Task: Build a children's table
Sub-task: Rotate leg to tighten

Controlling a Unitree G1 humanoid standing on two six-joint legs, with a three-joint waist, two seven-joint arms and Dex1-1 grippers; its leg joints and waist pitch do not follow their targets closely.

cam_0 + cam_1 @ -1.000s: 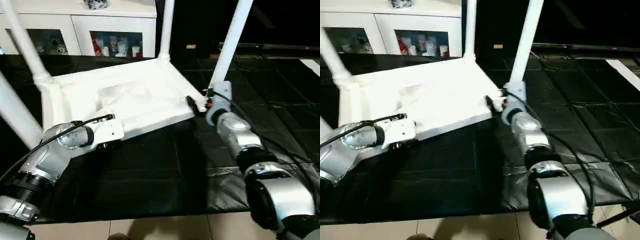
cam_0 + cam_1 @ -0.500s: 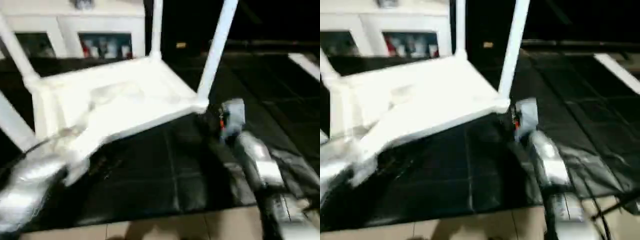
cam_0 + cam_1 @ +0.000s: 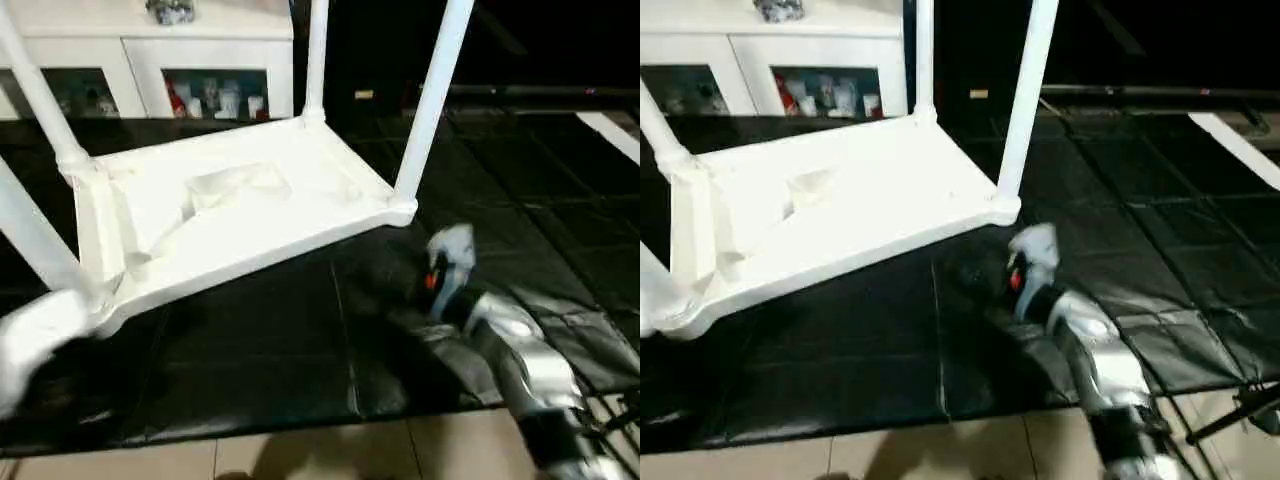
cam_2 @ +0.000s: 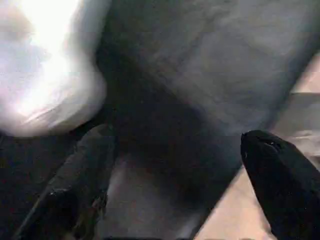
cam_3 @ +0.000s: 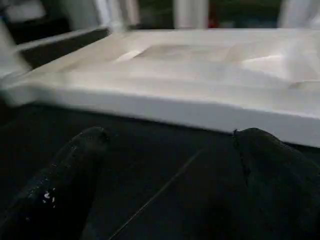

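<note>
Nearest: pale tiled floor along the near edge, then a black mat covering the work area. Right gripper, fingers spread wide and holding nothing, low over the mat just short of the tabletop's near edge, on a silver forearm. Left gripper, fingers parted and empty, beside a white rounded corner of the table. Children's table, upside down on the mat, ribbed underside up, four white legs standing upright in the corner sockets. Farthest: white glass-door cabinet with small items behind the panes.
</note>
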